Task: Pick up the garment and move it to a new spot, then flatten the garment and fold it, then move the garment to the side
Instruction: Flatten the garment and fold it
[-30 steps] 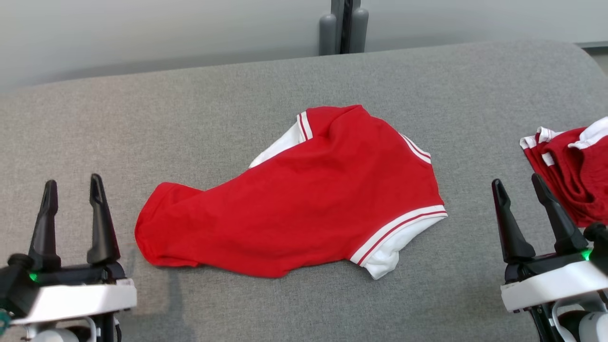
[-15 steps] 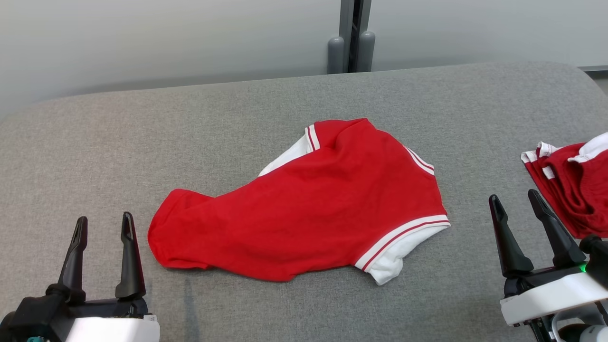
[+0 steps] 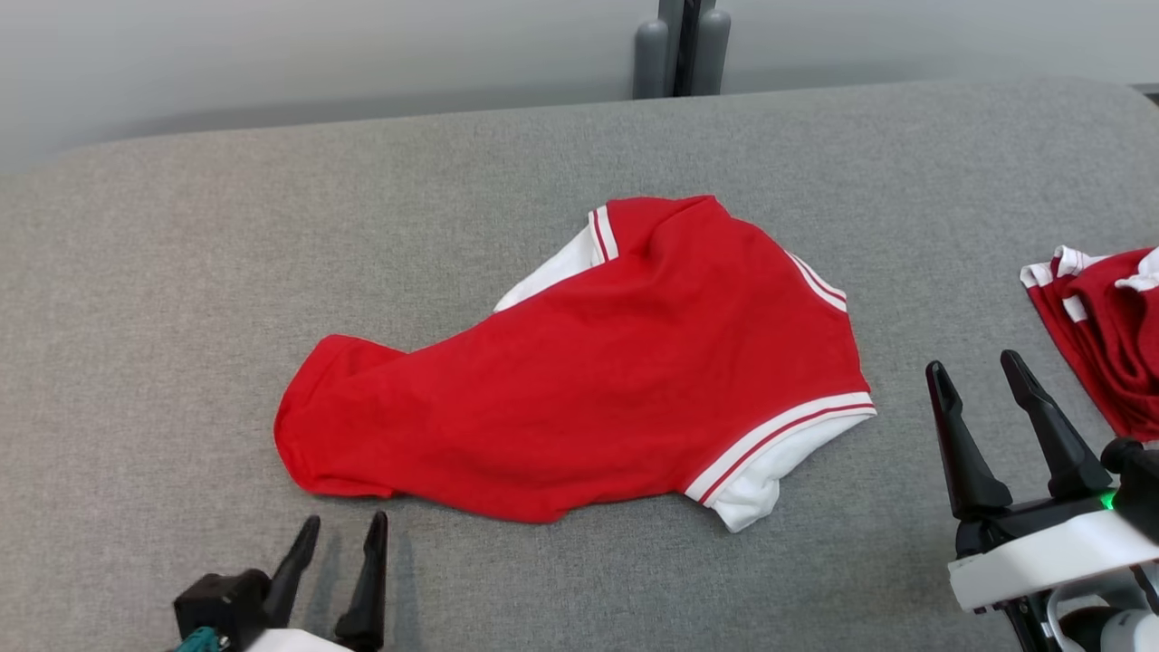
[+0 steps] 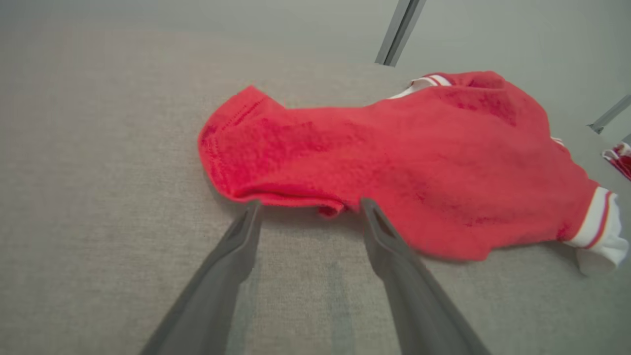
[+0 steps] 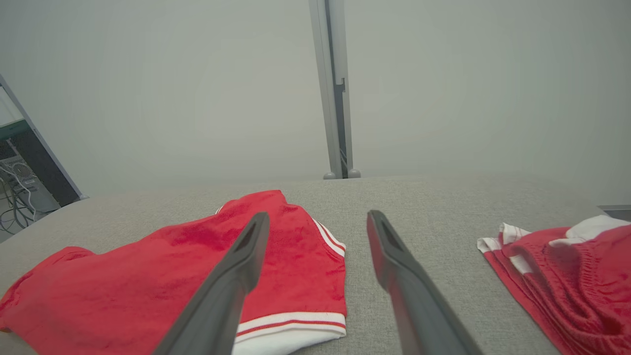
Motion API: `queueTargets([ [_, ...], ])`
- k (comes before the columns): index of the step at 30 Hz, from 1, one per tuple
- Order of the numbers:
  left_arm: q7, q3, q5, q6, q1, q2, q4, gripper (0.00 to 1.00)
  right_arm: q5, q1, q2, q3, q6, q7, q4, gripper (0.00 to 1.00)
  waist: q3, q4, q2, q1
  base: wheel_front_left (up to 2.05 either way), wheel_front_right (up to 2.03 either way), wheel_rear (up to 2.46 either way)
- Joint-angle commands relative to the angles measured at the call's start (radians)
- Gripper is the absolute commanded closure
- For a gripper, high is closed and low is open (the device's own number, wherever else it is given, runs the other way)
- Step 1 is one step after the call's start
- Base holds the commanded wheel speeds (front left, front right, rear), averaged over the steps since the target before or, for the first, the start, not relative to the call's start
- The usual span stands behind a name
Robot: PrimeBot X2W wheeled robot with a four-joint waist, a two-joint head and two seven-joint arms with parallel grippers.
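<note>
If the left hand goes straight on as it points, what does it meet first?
Most likely the near hem of the red garment, lying just ahead of the open left hand.

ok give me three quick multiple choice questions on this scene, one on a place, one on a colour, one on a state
1. Where does the second red pile lie?
A) on the robot's right of the garment, apart from it
B) on top of the garment
C) on the robot's left of the garment

2. What colour is the garment's sleeve cuff?
A) blue
B) white with a red stripe
C) black

3. How is the left tool?
A) shut on the garment
B) open, holding nothing
C) shut and empty

Answers:
1 A, bare grey cushion shows between them.
2 B, white bands run either side of a red line.
3 B, it stands spread, just short of the garment.
</note>
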Motion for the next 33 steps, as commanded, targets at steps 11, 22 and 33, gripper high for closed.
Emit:
queueTargets([
  [11,-0.050,-0.006,-0.037,-0.065,-0.138,0.007,0.197,0.00,0.011,-0.047,0.004,0.017,0.000,-0.024,0.022,0.00,0.058,-0.045,-0.0001,0.0000,0.00,0.00,0.00],
  [22,-0.010,0.007,-0.060,-0.073,-0.128,0.056,0.121,1.00,0.015,-0.021,0.012,-0.016,0.000,-0.040,0.042,0.00,0.047,-0.024,-0.0001,0.0000,0.00,0.00,0.00],
  [33,0.229,0.056,-0.062,-0.012,-0.046,0.181,-0.364,1.00,0.016,-0.025,0.006,-0.024,0.000,-0.026,0.040,0.00,0.017,0.048,-0.0001,0.0000,0.00,0.00,0.00],
])
